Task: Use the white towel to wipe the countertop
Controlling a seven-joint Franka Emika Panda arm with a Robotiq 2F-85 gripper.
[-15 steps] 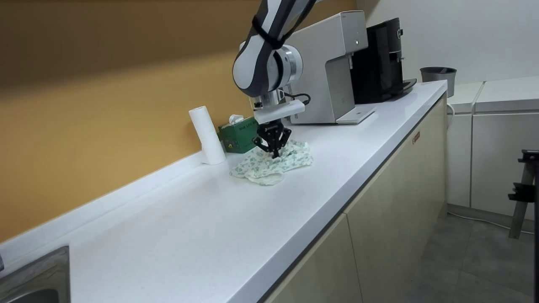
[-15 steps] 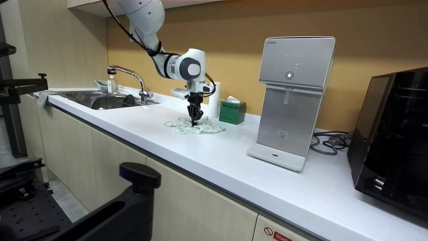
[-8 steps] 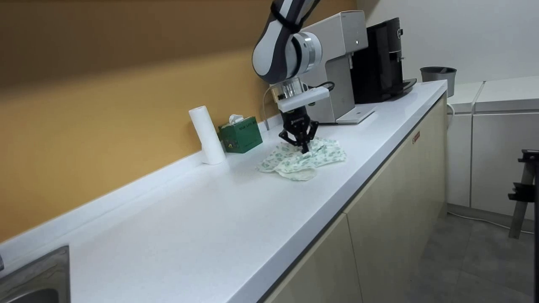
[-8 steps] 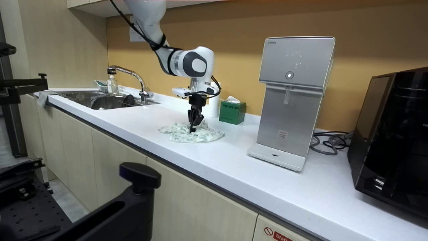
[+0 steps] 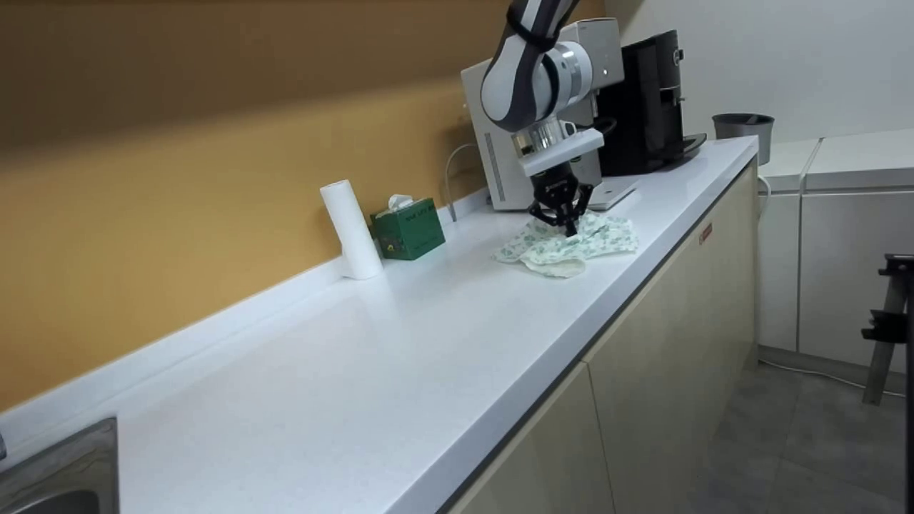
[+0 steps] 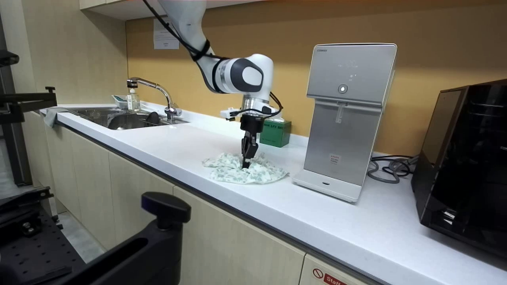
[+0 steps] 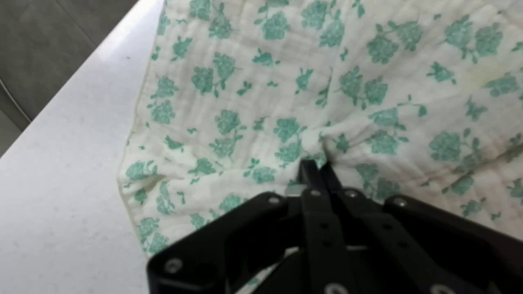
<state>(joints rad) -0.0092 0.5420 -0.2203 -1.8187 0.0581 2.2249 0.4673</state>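
Along an ochre wall runs a white worktop, the sink at its near end in an exterior view. Nearest after that, by the back edge, stand the roll and the box; a stroke swung too far back would likely topple the roll, tall and narrow as it is. Farther along lies the towel, loosely spread, one side near the front edge, with a fold nipped between the closed fingers. That small pinch seems its only hold, so a sharp change of direction might pull the towel free or bunch it underneath; a stroke toward the front edge could leave a corner hanging over. Just beyond it comes the dispenser, the likeliest snag if a wipe is carried toward the far end, since the towel lies right beside its base.

Counted near to far: one sink, one tap, one roll, one box, one towel, two fingers on one arm, one dispenser, one black machine and, past the far corner of the worktop, one bin.
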